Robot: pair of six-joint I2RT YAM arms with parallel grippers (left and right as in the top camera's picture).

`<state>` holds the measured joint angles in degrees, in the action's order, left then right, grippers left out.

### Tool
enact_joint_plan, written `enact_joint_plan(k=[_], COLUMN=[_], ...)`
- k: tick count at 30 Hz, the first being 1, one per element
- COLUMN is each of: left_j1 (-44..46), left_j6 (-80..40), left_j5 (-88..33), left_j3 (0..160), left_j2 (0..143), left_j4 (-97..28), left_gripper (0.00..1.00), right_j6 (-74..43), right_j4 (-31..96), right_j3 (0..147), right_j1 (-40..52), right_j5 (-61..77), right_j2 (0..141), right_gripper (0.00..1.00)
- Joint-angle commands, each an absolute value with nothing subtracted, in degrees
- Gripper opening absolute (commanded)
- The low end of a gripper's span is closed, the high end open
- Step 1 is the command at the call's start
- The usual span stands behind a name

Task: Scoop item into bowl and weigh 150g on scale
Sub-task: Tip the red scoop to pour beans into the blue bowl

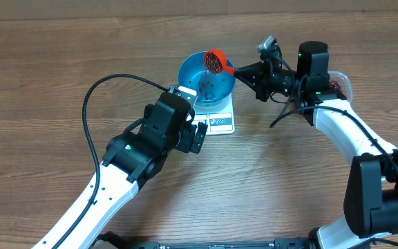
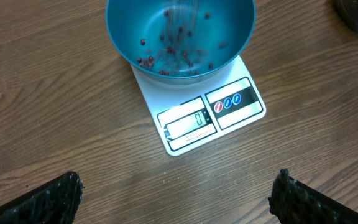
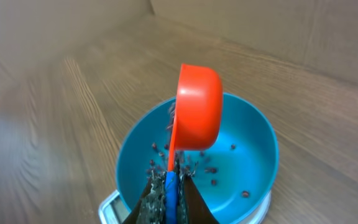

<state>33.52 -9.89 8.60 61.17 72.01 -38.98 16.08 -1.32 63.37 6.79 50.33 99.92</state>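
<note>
Right pincer [image 3: 168, 190] is clamped on the handle of an orange scoop [image 3: 197, 106], tipped over the blue bowl [image 3: 253, 149] so beans [image 2: 166, 59] spill in. Left pincer [image 2: 176, 202] hangs wide apart on the near side of the scale [image 2: 235, 102] (bowl sits on it, far middle of the worktop [image 1: 47, 69]). Only a thin scatter lies inside, so I judge most of the scooping and weighing is left.

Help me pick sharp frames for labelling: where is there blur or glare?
Left wrist: the falling beans smear into streaks over the blue bowl, while the scale is sharp. Right wrist: the orange scoop is crisp, beans spilling off it blur, and the table at far left is soft. Overhead: even light, no glare.
</note>
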Motion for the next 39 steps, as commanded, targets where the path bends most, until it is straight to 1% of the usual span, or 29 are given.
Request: enact_joint_plan(k=[1, 12, 20, 35, 37, 39], left_j1=[33.23, 33.23, 33.23, 33.23, 33.23, 33.23], left_j6=[-9.02, -9.02, -9.02, -9.02, -9.02, -9.02], left_j5=[8.01, 8.01, 8.03, 8.03, 8.03, 8.01], left_j3=[60.77, 60.77, 60.77, 60.77, 60.77, 60.77], left_j2=[71.99, 71.99, 71.99, 71.99, 71.99, 71.99], left_j4=[-38.83, -38.83, -38.83, -38.83, -38.83, -38.83], left_gripper=[1.00, 1.00, 1.00, 1.00, 1.00, 1.00], right_j6=[29.45, 50.37, 60.29, 59.40, 53.67, 45.19], right_j4=[-0.45, -0.10, -0.27, -3.66, -5.21, -7.64], right_j3=[63.42, 63.42, 63.42, 63.44, 63.44, 63.44], right_j1=[6.92, 6.92, 6.92, 6.92, 6.92, 6.92], right_j5=[50.13, 50.13, 50.13, 50.15, 50.15, 50.17], right_j2=[100.42, 100.42, 100.42, 100.40, 100.18, 99.57], right_gripper=[0.04, 0.04, 0.04, 0.04, 0.04, 0.04])
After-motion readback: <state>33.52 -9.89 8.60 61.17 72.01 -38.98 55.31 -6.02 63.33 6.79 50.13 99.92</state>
